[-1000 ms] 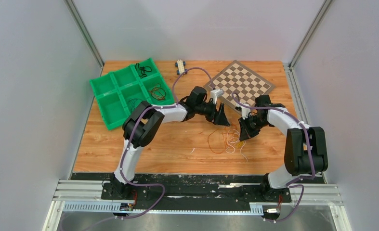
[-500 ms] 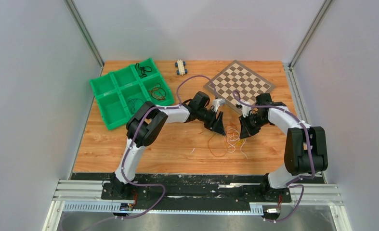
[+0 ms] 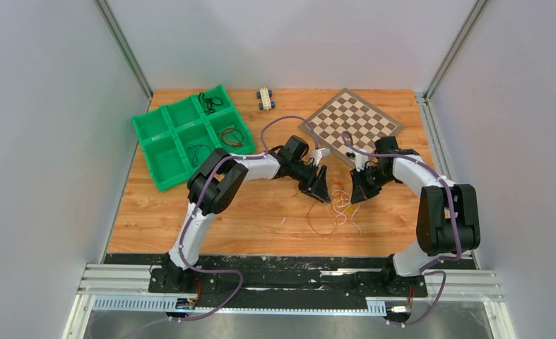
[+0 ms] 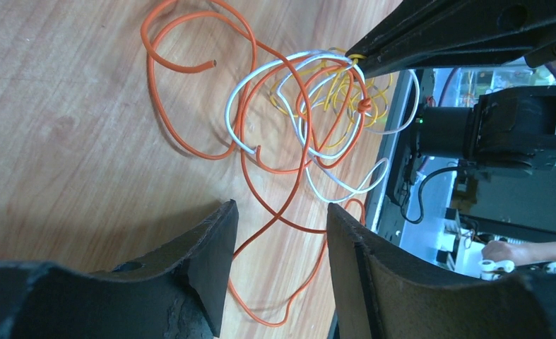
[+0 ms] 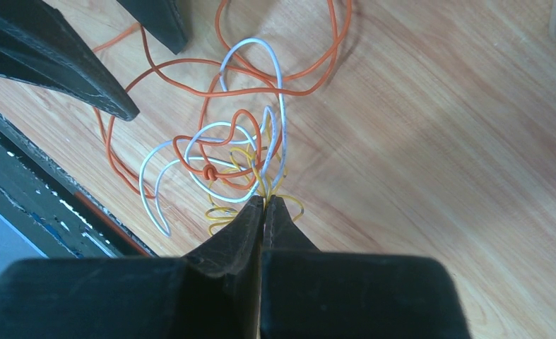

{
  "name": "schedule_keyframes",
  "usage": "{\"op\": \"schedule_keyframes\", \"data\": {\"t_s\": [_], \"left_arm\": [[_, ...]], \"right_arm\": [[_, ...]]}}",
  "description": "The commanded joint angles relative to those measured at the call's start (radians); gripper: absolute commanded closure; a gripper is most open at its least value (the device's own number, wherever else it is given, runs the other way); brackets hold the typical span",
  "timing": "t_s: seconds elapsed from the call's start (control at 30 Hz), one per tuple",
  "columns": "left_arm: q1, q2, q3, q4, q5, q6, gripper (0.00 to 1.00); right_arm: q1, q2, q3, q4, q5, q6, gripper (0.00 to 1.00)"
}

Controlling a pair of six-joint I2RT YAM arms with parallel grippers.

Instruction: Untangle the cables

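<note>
A tangle of orange [image 3: 322,219], white [image 3: 346,206] and yellow cables lies on the wooden table between my grippers. In the right wrist view my right gripper [image 5: 265,200] is shut on the yellow cable [image 5: 222,212], with the white cable [image 5: 278,106] and the orange cable [image 5: 218,90] looped beyond it. In the left wrist view my left gripper [image 4: 282,212] is open low over the table, with a strand of the orange cable [image 4: 289,180] running between its fingers. The white cable [image 4: 261,78] and yellow cable [image 4: 331,85] lie beyond. In the top view the left gripper [image 3: 322,189] is left of the tangle, the right gripper [image 3: 355,196] on its right.
A green compartment tray [image 3: 156,161] with dark cables in several cells stands at the back left. A chessboard [image 3: 352,121] lies at the back right, behind the right arm. A small toy car [image 3: 264,97] sits at the back edge.
My left gripper has moved toward my base, down to the tangle's left side. The right gripper has stayed shut at the tangle and barely moved.
</note>
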Motion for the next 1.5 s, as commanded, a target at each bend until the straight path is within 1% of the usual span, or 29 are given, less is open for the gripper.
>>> {"op": "schedule_keyframes", "data": {"t_s": [0.0, 0.17, 0.23, 0.27, 0.3, 0.37, 0.43, 0.47, 0.5, 0.57, 0.7, 0.77, 0.8, 0.9, 0.97, 1.03, 1.17, 1.2, 1.23, 1.27, 1.3, 1.43, 1.47], "left_arm": [[-0.009, 0.052, 0.049, -0.057, -0.001, -0.053, 0.41], [-0.014, 0.065, 0.047, -0.040, 0.014, -0.084, 0.45], [-0.017, 0.068, 0.043, -0.027, 0.022, -0.096, 0.49], [-0.019, 0.068, 0.042, -0.016, 0.023, -0.106, 0.53], [-0.020, 0.068, 0.037, -0.012, 0.027, -0.112, 0.56], [-0.019, 0.058, 0.030, -0.006, 0.027, -0.115, 0.65], [-0.012, 0.033, 0.019, -0.006, 0.022, -0.105, 0.80], [-0.008, 0.009, 0.013, -0.002, 0.023, -0.101, 0.84], [0.001, -0.006, 0.000, 0.001, 0.024, -0.100, 0.91], [0.020, -0.058, -0.033, 0.007, 0.018, -0.093, 1.00], [0.081, -0.190, -0.108, -0.017, 0.010, -0.021, 1.00], [0.116, -0.260, -0.136, -0.067, 0.005, 0.038, 1.00], [0.129, -0.308, -0.150, -0.107, 0.000, 0.062, 1.00], [0.188, -0.402, -0.155, -0.208, -0.011, 0.200, 1.00], [0.225, -0.490, -0.140, -0.312, -0.017, 0.271, 1.00], [0.270, -0.551, -0.115, -0.373, -0.015, 0.315, 1.00], [0.371, -0.631, -0.023, -0.498, 0.001, 0.384, 1.00], [0.398, -0.638, 0.027, -0.528, 0.005, 0.402, 1.00], [0.409, -0.652, 0.052, -0.589, 0.002, 0.448, 1.00], [0.428, -0.657, 0.105, -0.616, -0.004, 0.465, 1.00], [0.439, -0.668, 0.128, -0.659, -0.016, 0.517, 1.00], [0.534, -0.683, 0.260, -0.696, -0.015, 0.543, 1.00], [0.573, -0.677, 0.314, -0.704, -0.014, 0.544, 1.00]], "right_arm": [[-0.004, 0.005, 0.029, 0.021, -0.040, 0.032, 1.00], [-0.004, 0.004, 0.021, 0.032, -0.040, 0.045, 1.00], [-0.004, 0.006, 0.019, 0.034, -0.039, 0.049, 1.00], [-0.004, 0.008, 0.019, 0.036, -0.039, 0.050, 1.00], [-0.003, 0.008, 0.019, 0.037, -0.039, 0.050, 1.00], [-0.003, 0.008, 0.015, 0.039, -0.033, 0.047, 1.00], [-0.004, 0.006, 0.010, 0.039, -0.016, 0.035, 1.00], [-0.005, 0.006, 0.004, 0.038, -0.006, 0.027, 1.00], [-0.007, 0.006, 0.000, 0.038, 0.005, 0.016, 1.00], [-0.014, 0.010, -0.011, 0.043, 0.034, -0.016, 1.00], [-0.069, 0.036, -0.017, 0.051, 0.090, -0.064, 1.00], [-0.120, 0.048, -0.009, 0.051, 0.102, -0.083, 1.00], [-0.139, 0.052, -0.003, 0.052, 0.107, -0.092, 1.00], [-0.179, 0.067, 0.014, 0.052, 0.120, -0.116, 1.00], [-0.189, 0.076, 0.019, 0.056, 0.128, -0.129, 1.00], [-0.193, 0.087, 0.022, 0.061, 0.133, -0.136, 1.00], [-0.199, 0.108, 0.025, 0.076, 0.140, -0.140, 1.00], [-0.200, 0.113, 0.025, 0.078, 0.141, -0.143, 1.00], [-0.201, 0.117, 0.025, 0.081, 0.146, -0.145, 1.00], [-0.202, 0.122, 0.025, 0.084, 0.152, -0.150, 1.00], [-0.203, 0.126, 0.022, 0.087, 0.159, -0.156, 1.00], [-0.215, 0.138, 0.019, 0.090, 0.172, -0.167, 1.00], [-0.215, 0.138, 0.019, 0.090, 0.174, -0.169, 1.00]]}}
